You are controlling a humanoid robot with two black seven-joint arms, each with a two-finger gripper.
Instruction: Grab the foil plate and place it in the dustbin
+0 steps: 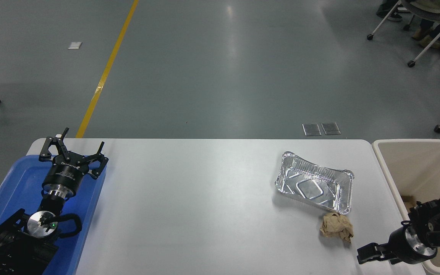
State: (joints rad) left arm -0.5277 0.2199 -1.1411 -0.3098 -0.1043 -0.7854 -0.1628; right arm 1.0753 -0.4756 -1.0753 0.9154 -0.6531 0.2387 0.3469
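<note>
Head view. White table [189,206], grey floor beyond with a yellow line [107,68].

Foil plate [314,182] lies flat on the table, right of centre, open side up, empty. Long axis runs slightly skewed, left end farther from the camera. Nothing touches its rim except possibly the paper ball [337,227]: a crumpled brown lump sits just beside the plate's near right corner; contact cannot be told.

Dustbin [384,168], cream, stands off the table's right edge, rim close to the table edge. A brownish scrap shows inside, low on its near side.

Right gripper [371,253] comes in at the lower right, pointing almost straight down, low over the table's near right corner. It sits near the paper ball, apart from the plate, holding nothing. Fingers seen end-on and partly cropped: cannot tell whether spread or closed.

Left gripper [74,151] parked at lower left over a blue tray [17,187], fingers spread wide, empty.

Chair legs [414,46] and a person's shoes at the top right corner.
</note>
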